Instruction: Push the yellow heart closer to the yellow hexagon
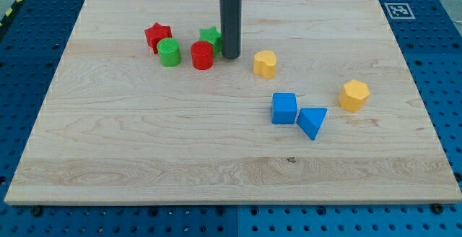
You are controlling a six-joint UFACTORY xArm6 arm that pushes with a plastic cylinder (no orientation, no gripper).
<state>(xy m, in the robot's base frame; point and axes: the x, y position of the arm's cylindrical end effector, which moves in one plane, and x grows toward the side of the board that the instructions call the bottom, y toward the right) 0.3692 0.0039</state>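
The yellow heart (265,63) lies on the wooden board a little above the middle. The yellow hexagon (354,95) lies to its lower right, well apart from it. My tip (230,55) rests on the board just left of the yellow heart, with a small gap between them. The rod stands right next to the red cylinder (202,55) and in front of the green star (210,37), partly hiding it.
A red star (157,35) and a green cylinder (170,52) lie at the upper left. A blue cube (284,108) and a blue triangular block (312,121) lie between the heart and the hexagon, lower down. A marker tag (398,10) sits at the board's top right corner.
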